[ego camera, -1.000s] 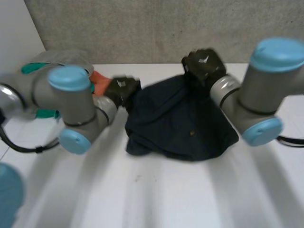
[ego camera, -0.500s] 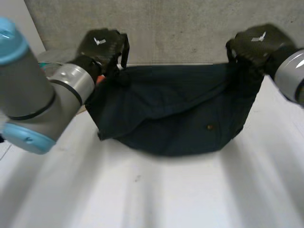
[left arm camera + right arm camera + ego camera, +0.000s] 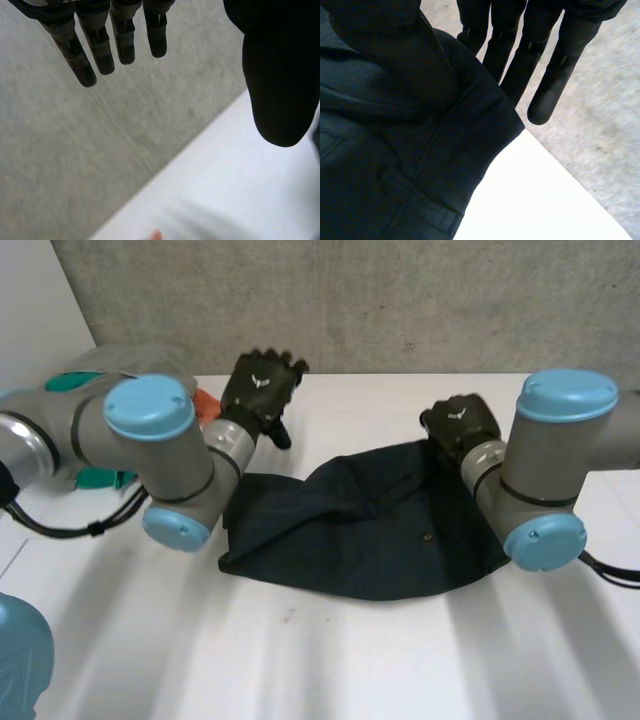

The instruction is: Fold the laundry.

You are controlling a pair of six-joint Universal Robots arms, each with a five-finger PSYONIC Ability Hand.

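Right hand (image 3: 462, 425) pinches garment (image 3: 350, 540) corner between thumb and straight fingers. Left hand (image 3: 262, 390) open, empty, apart from garment. Garment lies rumpled mid-table (image 3: 330, 660). Risk: one-sided pull drags, bunches it; shallow corner pinch may slip.

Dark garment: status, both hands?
Left hand open, clear of cloth. Right hand pinches dark garment at its far corner. Garment lies rumpled on table. Other laundry piled apart, clear.

Plain dark navy garment (image 3: 350, 540), white table (image 3: 330, 660), mottled grey wall (image 3: 400, 300), orange, teal and grey cloth pile (image 3: 150, 360).
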